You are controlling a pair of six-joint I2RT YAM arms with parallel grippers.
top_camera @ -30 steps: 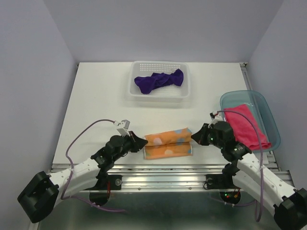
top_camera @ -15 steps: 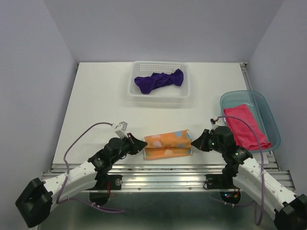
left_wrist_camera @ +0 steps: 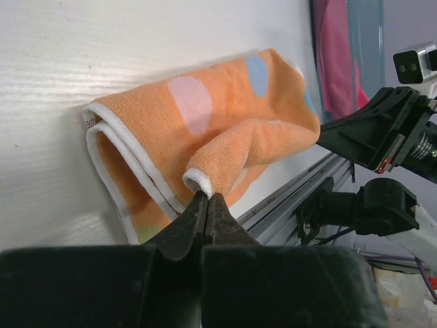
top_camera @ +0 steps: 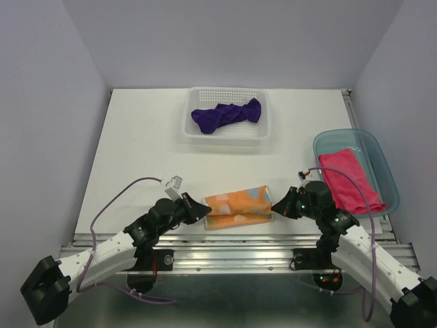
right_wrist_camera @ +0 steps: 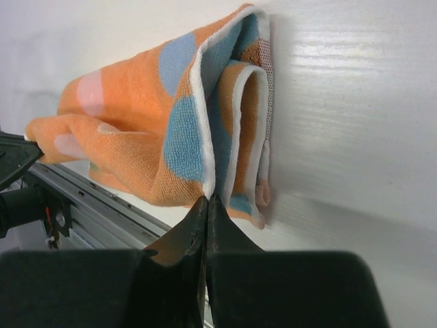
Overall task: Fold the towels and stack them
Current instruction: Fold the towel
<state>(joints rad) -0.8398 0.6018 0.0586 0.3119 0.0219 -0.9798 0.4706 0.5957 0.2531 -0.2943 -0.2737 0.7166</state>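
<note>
The orange polka-dot towel (top_camera: 239,207) lies folded near the table's front edge. My left gripper (top_camera: 207,212) is shut on its left end, pinching a white-hemmed corner (left_wrist_camera: 201,181). My right gripper (top_camera: 274,203) is shut on its right end, pinching a white-hemmed layer (right_wrist_camera: 207,184). The towel's upper layer is lifted between them. The hot pink towel (top_camera: 347,179) lies folded in the teal tray (top_camera: 328,140) at the right. The dark purple towel (top_camera: 225,114) lies crumpled in the white basket (top_camera: 188,128) at the back.
The metal rail (top_camera: 232,240) runs along the table's front edge just below the towel. The grey walls close in on both sides. The right arm's cable (top_camera: 372,225) loops beside the tray.
Both grippers have moved toward the front edge with the orange towel's ends, drawing the towel a little nearer and narrowing it in the top view.
</note>
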